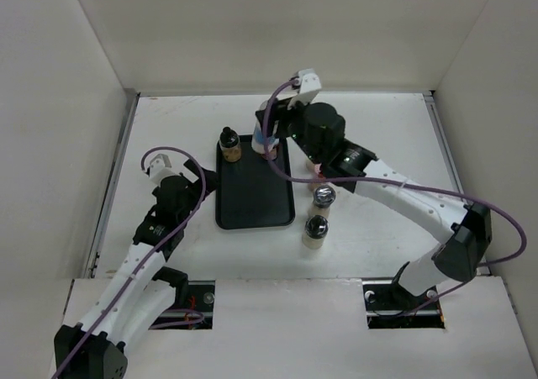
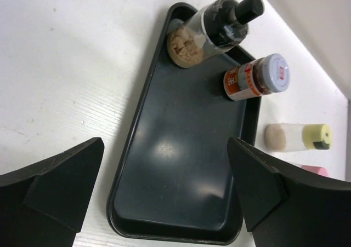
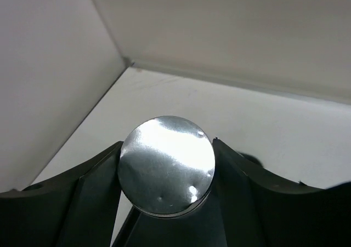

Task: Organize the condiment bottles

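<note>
The black tray point(image 1: 252, 202) lies mid-table. A black-capped bottle point(image 1: 229, 144) with tan contents stands in its far left corner and shows in the left wrist view point(image 2: 211, 30). A red-labelled grey-capped bottle point(image 2: 255, 78) stands in the far right corner. My right gripper point(image 1: 271, 127) is above that corner, shut on a bottle with a plain silver cap point(image 3: 166, 170). My left gripper point(image 1: 200, 176) is open and empty at the tray's left edge, its black fingers point(image 2: 55, 187) framing the tray's near end point(image 2: 170, 233).
Two silver-capped jars point(image 1: 324, 197) point(image 1: 315, 229) stand just right of the tray. A yellow-capped bottle point(image 2: 299, 137) and a pink cap point(image 2: 313, 171) stand beyond the tray's right side, under my right arm. White walls close the table on three sides.
</note>
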Available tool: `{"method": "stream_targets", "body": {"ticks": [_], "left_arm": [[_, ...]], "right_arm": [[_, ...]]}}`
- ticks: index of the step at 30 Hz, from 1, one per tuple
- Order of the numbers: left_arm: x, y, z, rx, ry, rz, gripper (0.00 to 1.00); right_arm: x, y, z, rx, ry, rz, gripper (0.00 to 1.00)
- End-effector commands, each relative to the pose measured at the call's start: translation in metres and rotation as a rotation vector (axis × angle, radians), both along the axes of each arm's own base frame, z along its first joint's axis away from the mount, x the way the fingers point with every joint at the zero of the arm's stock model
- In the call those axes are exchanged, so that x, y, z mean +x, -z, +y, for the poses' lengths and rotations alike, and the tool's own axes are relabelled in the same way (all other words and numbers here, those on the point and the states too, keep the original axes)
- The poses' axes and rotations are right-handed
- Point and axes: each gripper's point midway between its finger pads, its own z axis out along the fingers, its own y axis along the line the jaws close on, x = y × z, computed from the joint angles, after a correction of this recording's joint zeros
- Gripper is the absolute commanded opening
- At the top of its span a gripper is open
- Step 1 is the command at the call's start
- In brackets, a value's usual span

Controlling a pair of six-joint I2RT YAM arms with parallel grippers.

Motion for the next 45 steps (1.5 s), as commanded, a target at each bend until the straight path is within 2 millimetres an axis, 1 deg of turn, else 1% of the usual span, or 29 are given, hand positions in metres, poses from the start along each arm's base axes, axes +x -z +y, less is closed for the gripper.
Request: {"method": "stream_targets", "body": {"ticks": [1, 4, 8, 11, 13, 20, 24, 26, 31, 33, 35, 37, 41, 45], "left_arm": [[-0.005, -0.007, 0.005, -0.012, -0.015, -0.035, 1.00], [-0.011, 0.000, 0.012, -0.006, -0.032, -0.030, 1.00], [-0.018, 0.008, 0.015, -0.008, -0.036, -0.029, 1.00], [-0.024, 0.017, 0.017, 0.001, -0.037, -0.017, 1.00], [-0.027, 0.022, 0.018, 0.006, -0.035, -0.007, 1.00], [-0.028, 0.031, 0.014, 0.012, -0.019, 0.009, 1.00], [-0.027, 0.033, 0.014, 0.017, -0.016, 0.008, 1.00], [-0.027, 0.034, 0.014, 0.019, -0.016, 0.012, 1.00], [-0.028, 0.041, 0.015, 0.021, -0.019, 0.021, 1.00], [-0.029, 0.042, 0.016, 0.021, -0.021, 0.024, 1.00], [-0.028, 0.042, 0.016, 0.019, -0.025, 0.023, 1.00], [-0.028, 0.041, 0.017, 0.016, -0.030, 0.018, 1.00], [-0.027, 0.036, 0.019, 0.014, -0.036, 0.006, 1.00], [-0.026, 0.029, 0.019, 0.012, -0.039, -0.006, 1.00]], "right_arm": [[-0.003, 0.006, 0.029, 0.032, -0.013, -0.013, 0.46], [-0.002, 0.033, 0.066, 0.005, -0.052, 0.017, 0.46], [0.010, 0.075, 0.108, -0.078, -0.056, 0.040, 0.46], [0.016, 0.100, 0.132, -0.123, -0.062, 0.043, 0.46], [0.017, 0.112, 0.143, -0.132, -0.068, 0.050, 0.46], [0.026, 0.143, 0.157, -0.137, -0.065, 0.084, 0.48], [0.028, 0.142, 0.159, -0.120, -0.054, 0.083, 0.49], [0.029, 0.145, 0.160, -0.120, -0.052, 0.088, 0.50], [0.026, 0.171, 0.159, -0.134, -0.054, 0.133, 0.66], [0.024, 0.173, 0.158, -0.125, -0.057, 0.145, 0.69], [0.022, 0.169, 0.156, -0.116, -0.058, 0.143, 0.71], [0.019, 0.161, 0.152, -0.104, -0.059, 0.135, 0.74], [0.014, 0.136, 0.144, -0.073, -0.064, 0.116, 0.84], [0.003, 0.100, 0.125, -0.033, -0.062, 0.086, 0.90]]}}
